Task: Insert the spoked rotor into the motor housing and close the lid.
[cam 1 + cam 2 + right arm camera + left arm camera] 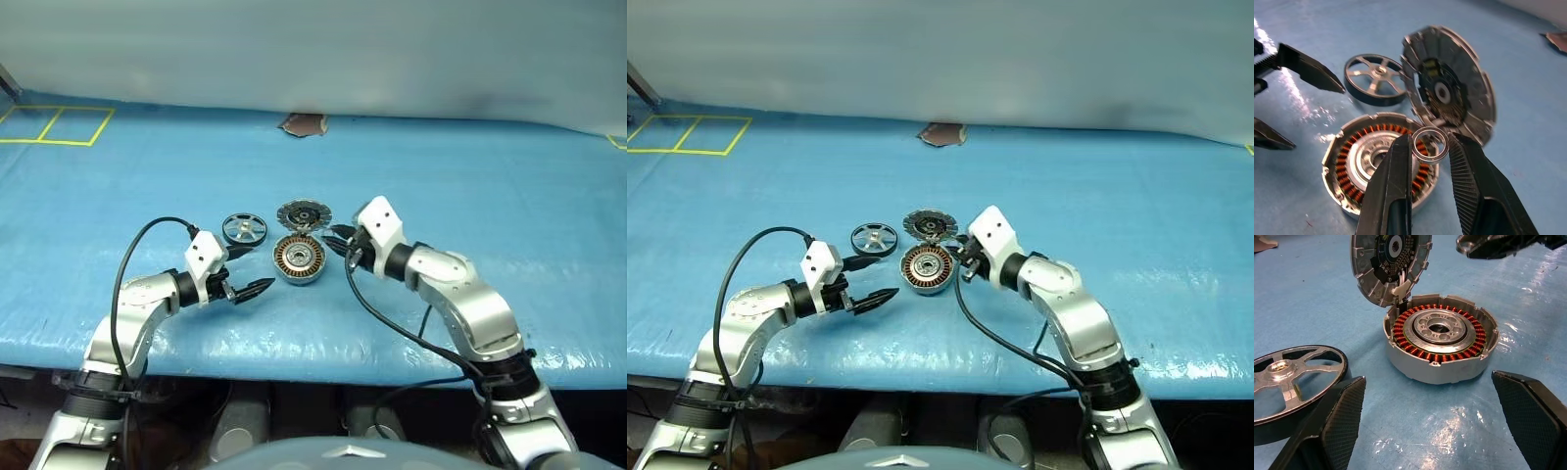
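Right wrist view shows the right gripper pinching a small metal ring above the motor housing; the left gripper gapes empty. Seat the ring centred on the hub before fetching the spoked rotor; the lid stands propped open behind.

Even, bright overhead light falls on the blue table cover, with white glare along its wrinkled near edge. Wet-looking highlights shine beside the motor housing. The raised lid looks motion-blurred.
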Robot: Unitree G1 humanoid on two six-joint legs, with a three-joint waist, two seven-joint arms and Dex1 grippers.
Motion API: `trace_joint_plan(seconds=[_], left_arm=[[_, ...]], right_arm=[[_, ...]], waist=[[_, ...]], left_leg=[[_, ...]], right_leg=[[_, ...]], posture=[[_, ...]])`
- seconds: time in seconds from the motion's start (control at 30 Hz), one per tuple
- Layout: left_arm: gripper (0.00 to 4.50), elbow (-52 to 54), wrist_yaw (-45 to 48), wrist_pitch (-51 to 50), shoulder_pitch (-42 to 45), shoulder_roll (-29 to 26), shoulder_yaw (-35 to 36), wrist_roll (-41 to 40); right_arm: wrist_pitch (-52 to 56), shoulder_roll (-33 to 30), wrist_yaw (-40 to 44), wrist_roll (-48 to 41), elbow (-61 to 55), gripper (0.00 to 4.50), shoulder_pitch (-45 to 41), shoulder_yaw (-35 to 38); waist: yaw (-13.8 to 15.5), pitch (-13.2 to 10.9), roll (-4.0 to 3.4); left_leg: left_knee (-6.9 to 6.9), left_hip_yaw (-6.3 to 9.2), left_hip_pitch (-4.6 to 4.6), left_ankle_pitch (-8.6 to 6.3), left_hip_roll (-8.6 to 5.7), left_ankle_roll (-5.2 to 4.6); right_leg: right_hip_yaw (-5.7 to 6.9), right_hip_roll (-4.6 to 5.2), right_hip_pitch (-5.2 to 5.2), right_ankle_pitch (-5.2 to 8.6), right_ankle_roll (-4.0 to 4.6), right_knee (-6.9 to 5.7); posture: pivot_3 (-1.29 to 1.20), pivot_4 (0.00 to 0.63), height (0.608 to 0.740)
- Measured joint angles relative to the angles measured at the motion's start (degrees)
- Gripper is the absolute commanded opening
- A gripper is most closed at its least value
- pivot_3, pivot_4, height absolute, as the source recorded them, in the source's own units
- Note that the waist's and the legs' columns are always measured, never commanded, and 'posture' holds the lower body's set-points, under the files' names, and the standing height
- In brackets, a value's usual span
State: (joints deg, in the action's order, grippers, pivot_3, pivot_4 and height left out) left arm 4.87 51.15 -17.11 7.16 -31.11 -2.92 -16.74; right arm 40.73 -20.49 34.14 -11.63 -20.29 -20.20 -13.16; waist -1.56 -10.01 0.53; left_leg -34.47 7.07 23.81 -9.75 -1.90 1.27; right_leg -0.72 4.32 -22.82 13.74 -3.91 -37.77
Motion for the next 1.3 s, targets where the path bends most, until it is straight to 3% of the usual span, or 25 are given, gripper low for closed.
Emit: trace_joint_plan(seconds=[0.27, 0.93, 1.07, 1.3], left_arm=[[4.5, -0.01, -1.11, 0.2, -0.86, 0.03, 0.08, 0.36], [4.5, 0.0, -2.32, 0.28, -1.5, -0.08, 0.13, 0.38], [4.5, 0.0, -2.33, 0.3, -1.49, -0.07, 0.12, 0.38], [4.5, 0.0, -2.34, 0.3, -1.49, -0.04, 0.08, 0.38]], right_arm=[[-0.5, 2.76, 0.67, 1.95, 8.65, 0.75, -2.82, -6.75], [-3.98, 4.81, 1.25, 3.9, 15.76, 0.75, -3.78, -7.85], [-4.52, 5.04, 0.93, 4.58, 15.85, 2.01, -3.78, -7.87], [-5.39, 5.01, 0.46, 5.37, 15.92, 2.01, -3.55, -7.55]], waist=[[-0.22, 0.0, -0.01], [-0.51, 0.0, -0.01], [-0.51, 0.0, -0.02], [-0.51, 0.0, -0.01]], left_leg=[[-0.01, 0.0, -0.01, 0.0, 0.0, 0.0], [-0.02, 0.0, -0.02, 0.0, 0.0, 0.0], [-0.02, 0.0, -0.02, 0.0, 0.0, 0.01], [-0.01, 0.0, -0.02, 0.0, 0.0, 0.01]], right_leg=[[-0.01, -0.02, -0.01, 0.01, 0.02, -0.02], [-0.01, -0.03, 0.0, -0.07, -0.11, -0.03], [-0.01, -0.03, 0.0, -0.08, -0.11, -0.03], [-0.01, -0.03, -0.01, -0.09, -0.13, -0.03]], posture=[[0.0, 0.15, 0.74], [0.0, 0.15, 0.74], [0.0, 0.15, 0.74], [0.0, 0.15, 0.74]])
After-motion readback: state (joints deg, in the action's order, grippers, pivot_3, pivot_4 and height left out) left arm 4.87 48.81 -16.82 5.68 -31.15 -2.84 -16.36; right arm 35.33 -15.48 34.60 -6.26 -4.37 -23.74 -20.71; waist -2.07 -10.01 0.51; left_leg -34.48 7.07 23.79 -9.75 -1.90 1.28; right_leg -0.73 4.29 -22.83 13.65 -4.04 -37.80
